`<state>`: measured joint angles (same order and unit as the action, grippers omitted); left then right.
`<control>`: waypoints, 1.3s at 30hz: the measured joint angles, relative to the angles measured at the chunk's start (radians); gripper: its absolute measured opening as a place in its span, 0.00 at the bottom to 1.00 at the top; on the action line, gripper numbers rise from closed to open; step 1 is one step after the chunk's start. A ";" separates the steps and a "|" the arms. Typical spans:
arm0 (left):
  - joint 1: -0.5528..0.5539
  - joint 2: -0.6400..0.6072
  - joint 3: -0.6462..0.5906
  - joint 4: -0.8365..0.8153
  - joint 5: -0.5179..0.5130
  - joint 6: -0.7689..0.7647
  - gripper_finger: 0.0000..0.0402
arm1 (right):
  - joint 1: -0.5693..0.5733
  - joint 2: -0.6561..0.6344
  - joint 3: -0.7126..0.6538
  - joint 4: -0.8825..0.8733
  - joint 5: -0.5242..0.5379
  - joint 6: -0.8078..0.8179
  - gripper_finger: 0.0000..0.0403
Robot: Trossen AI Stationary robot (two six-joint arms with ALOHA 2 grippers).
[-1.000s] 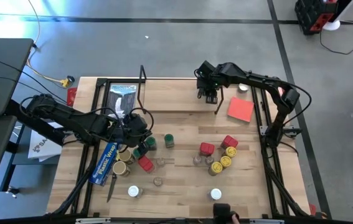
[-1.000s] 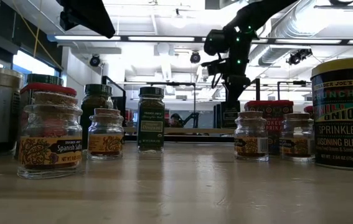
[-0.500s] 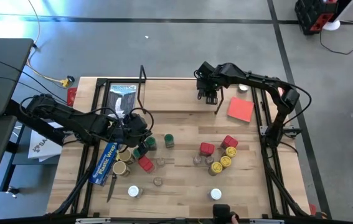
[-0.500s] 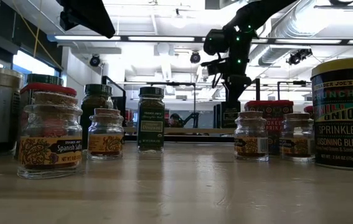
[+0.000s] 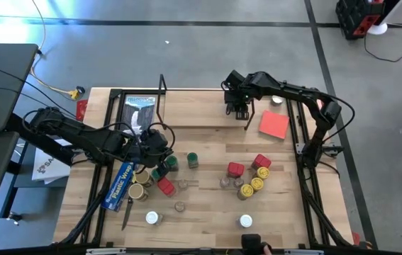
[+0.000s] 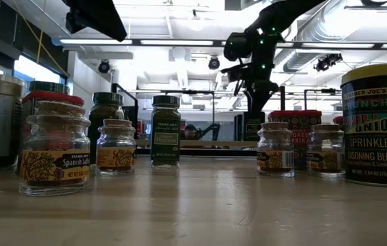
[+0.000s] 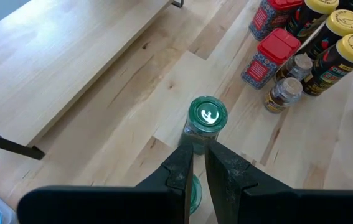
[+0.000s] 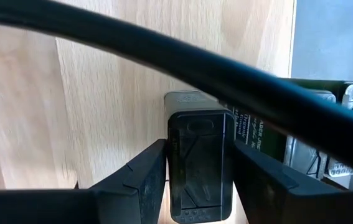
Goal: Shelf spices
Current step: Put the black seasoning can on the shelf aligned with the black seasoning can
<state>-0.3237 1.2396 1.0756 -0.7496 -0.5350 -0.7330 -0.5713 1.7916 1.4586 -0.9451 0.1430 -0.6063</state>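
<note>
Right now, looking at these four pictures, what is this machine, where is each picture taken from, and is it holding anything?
It is a robot with two dark arms at a wooden table. One camera looks down from above, one sits at table height, and one rides on each wrist. Spice jars and red tins stand scattered on the table. The right gripper, over the light-wood shelf, is part open, lined up on a jar but not yet holding it. The left gripper is shut, empty, just short of a green-lidded jar.

Long blue plastic-wrap box (image 5: 121, 184) at table's left; flat red sheet (image 5: 274, 125) far right.
</note>
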 joint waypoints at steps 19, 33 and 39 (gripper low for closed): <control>0.000 0.000 0.000 0.010 0.000 0.001 0.09 | 0.000 0.000 0.000 -0.008 0.009 -0.007 0.42; 0.000 0.000 0.000 0.014 0.000 0.002 0.09 | 0.012 0.000 0.000 0.004 0.021 0.010 0.42; 0.000 0.000 0.000 0.014 0.001 0.002 0.09 | 0.024 0.000 0.000 0.013 0.018 -0.004 0.48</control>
<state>-0.3236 1.2399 1.0759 -0.7353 -0.5343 -0.7311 -0.5476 1.7916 1.4586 -0.9324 0.1610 -0.6108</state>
